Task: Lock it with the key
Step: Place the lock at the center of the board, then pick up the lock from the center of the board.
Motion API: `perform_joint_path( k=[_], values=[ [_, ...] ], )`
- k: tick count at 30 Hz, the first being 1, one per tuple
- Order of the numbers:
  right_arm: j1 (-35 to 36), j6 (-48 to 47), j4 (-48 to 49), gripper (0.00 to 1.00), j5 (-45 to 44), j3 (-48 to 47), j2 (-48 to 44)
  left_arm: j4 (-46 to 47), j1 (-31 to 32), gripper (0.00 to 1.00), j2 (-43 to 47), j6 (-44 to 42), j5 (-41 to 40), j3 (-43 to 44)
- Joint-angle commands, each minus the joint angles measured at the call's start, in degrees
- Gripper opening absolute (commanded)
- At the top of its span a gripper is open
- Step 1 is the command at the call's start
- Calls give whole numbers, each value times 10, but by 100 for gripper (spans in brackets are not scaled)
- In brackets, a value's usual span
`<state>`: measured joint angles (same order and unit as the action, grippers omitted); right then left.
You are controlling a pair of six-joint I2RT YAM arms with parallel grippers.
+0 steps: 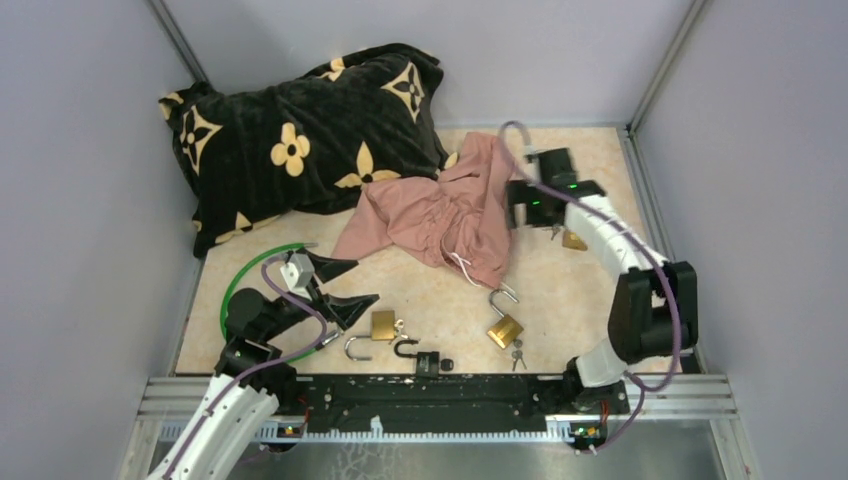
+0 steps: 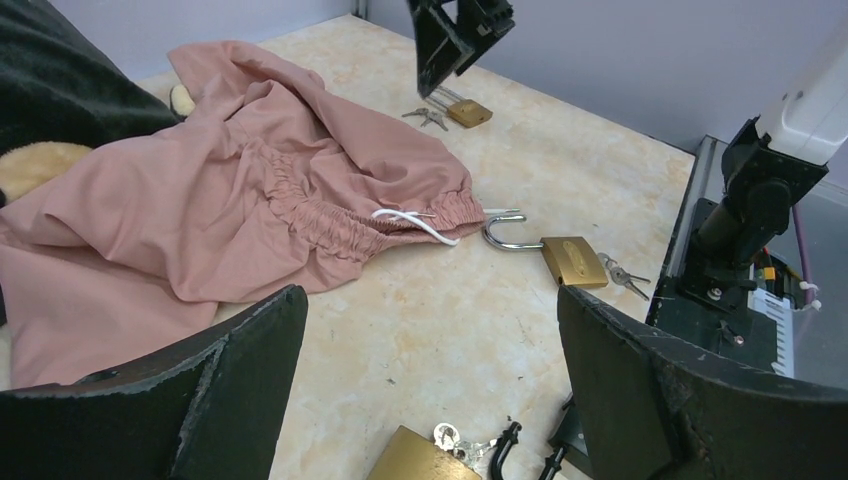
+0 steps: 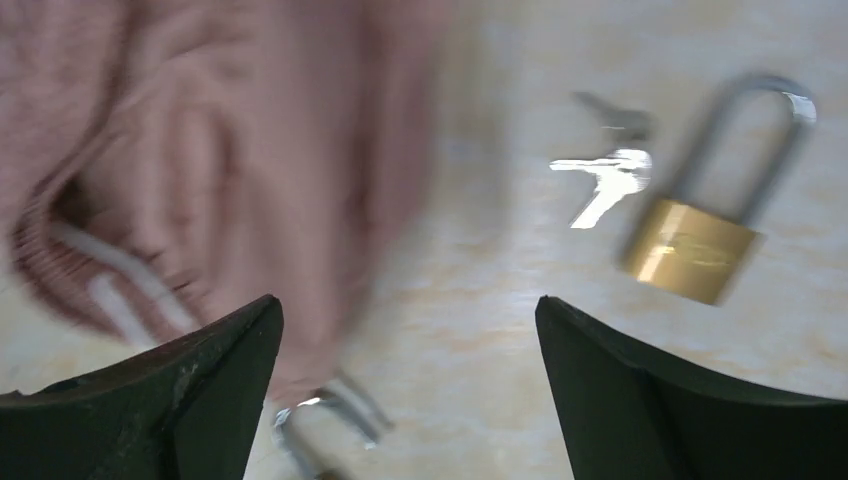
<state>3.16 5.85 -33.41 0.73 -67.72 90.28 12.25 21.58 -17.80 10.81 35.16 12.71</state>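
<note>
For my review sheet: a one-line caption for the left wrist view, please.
Open left end effector faces a pink garment and an open-shackled brass padlock with keys.

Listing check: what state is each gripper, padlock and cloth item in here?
left gripper: fingers open, empty
right gripper: fingers open, empty
middle brass padlock: shackle open, keys at its base
far brass padlock: lying flat, shackle looks shut, blurred
black padlock: shackle swung open
pink garment: crumpled, drawstring out
</note>
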Motion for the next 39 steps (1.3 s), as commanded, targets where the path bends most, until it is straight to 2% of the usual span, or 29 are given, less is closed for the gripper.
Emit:
perform_joint_path(
  k=[1, 4, 9, 12, 14, 16, 19, 20, 21, 22, 24, 33, 35, 39],
  values=[
    [176, 28, -107, 98, -59, 37, -68, 22, -3, 99, 10, 5, 4, -5],
    [276, 68, -151, 98, -66, 69, -77, 28, -3, 99, 15, 8, 7, -9],
    [383, 124, -209, 98, -79, 72, -60, 30, -3, 99, 26, 6, 5, -12],
    [389, 146, -199, 92, -69, 87, -61, 27, -3, 99, 31, 5, 6, -11],
    [389, 156, -182, 82, -68, 107, -65, 25, -2, 99, 34, 4, 6, -11],
    [389, 163, -161, 77, -55, 128, -66, 25, -2, 99, 37, 4, 5, -12],
    [389, 175, -148, 81, -49, 151, -58, 25, -3, 99, 36, 4, 6, -12],
    [389, 179, -149, 86, -46, 154, -55, 25, -2, 99, 34, 4, 7, -12],
    [390, 182, -150, 95, -42, 157, -53, 25, -3, 99, 34, 4, 8, -12],
    [391, 187, -151, 98, -41, 162, -55, 24, -3, 99, 34, 4, 9, -12],
    [395, 197, -152, 99, -47, 173, -67, 25, -2, 99, 34, 4, 10, -12],
    [411, 215, -115, 98, -29, 245, -64, 37, -3, 99, 34, 11, 23, -17],
    [423, 220, -113, 94, -31, 238, -59, 38, -3, 99, 33, 12, 23, -17],
    [441, 232, -105, 79, -50, 235, -57, 37, -2, 99, 34, 11, 23, -17]
  ],
)
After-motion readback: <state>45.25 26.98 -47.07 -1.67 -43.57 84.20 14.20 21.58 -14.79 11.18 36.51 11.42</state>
